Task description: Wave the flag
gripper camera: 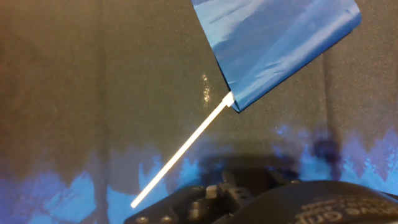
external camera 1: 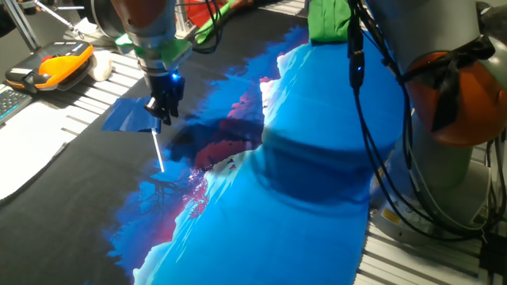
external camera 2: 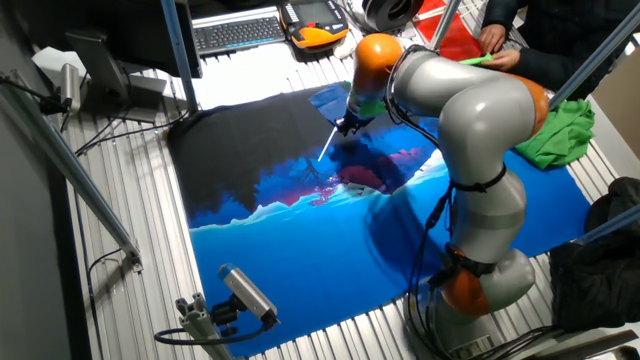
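The flag (gripper camera: 280, 43), a small dark blue cloth on a thin white stick (gripper camera: 180, 152), lies flat on the black part of the tablecloth. In the hand view it fills the upper right, and its stick runs down to the lower left. My gripper (external camera 1: 163, 116) hangs just above where cloth and stick meet, with the flag (external camera 1: 128, 117) spread to its left. Its two dark fingers stand slightly apart with nothing between them. From the other side, the gripper (external camera 2: 346, 124) is over the flag (external camera 2: 328, 100).
A big blue and black printed tablecloth (external camera 1: 301, 182) covers the table. An orange handheld device (external camera 1: 55, 65) and white papers (external camera 1: 24, 158) lie at its edge. A green cloth (external camera 2: 555, 135) sits at one corner. A person (external camera 2: 530, 30) stands near it.
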Tool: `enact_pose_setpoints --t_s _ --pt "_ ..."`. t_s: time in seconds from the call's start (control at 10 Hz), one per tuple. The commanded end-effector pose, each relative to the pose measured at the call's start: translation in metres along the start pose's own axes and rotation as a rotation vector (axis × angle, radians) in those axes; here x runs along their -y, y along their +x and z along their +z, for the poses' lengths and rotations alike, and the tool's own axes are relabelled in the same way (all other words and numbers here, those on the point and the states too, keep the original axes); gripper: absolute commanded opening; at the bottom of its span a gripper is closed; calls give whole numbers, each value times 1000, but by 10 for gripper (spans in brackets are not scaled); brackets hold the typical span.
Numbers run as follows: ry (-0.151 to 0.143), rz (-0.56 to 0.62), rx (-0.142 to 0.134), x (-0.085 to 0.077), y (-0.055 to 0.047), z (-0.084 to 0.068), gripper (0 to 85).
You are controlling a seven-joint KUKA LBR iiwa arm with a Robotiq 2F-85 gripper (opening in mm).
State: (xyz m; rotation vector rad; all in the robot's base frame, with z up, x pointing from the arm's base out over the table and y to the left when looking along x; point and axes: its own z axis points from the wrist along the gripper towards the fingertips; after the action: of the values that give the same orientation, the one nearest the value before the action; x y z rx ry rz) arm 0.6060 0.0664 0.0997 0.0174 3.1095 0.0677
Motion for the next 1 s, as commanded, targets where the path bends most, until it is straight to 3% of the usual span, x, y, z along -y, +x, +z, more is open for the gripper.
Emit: enact_pose_setpoints --t_s 0.0,0.1,0.3,0.4,0.6,0.7,0.8,0.9 --pt "-24 15 -30 -2 3 -2 170" --pt "-25 60 -52 -5 8 -4 0" --pt "40 78 -67 -6 20 -14 0" --pt "55 78 -70 -6 20 -14 0" --pt "47 136 -53 -6 20 -14 0" --pt "59 149 -40 -6 20 -14 0" --pt "80 149 -39 -6 20 -14 0" --pt "66 145 -47 -6 20 -14 0"
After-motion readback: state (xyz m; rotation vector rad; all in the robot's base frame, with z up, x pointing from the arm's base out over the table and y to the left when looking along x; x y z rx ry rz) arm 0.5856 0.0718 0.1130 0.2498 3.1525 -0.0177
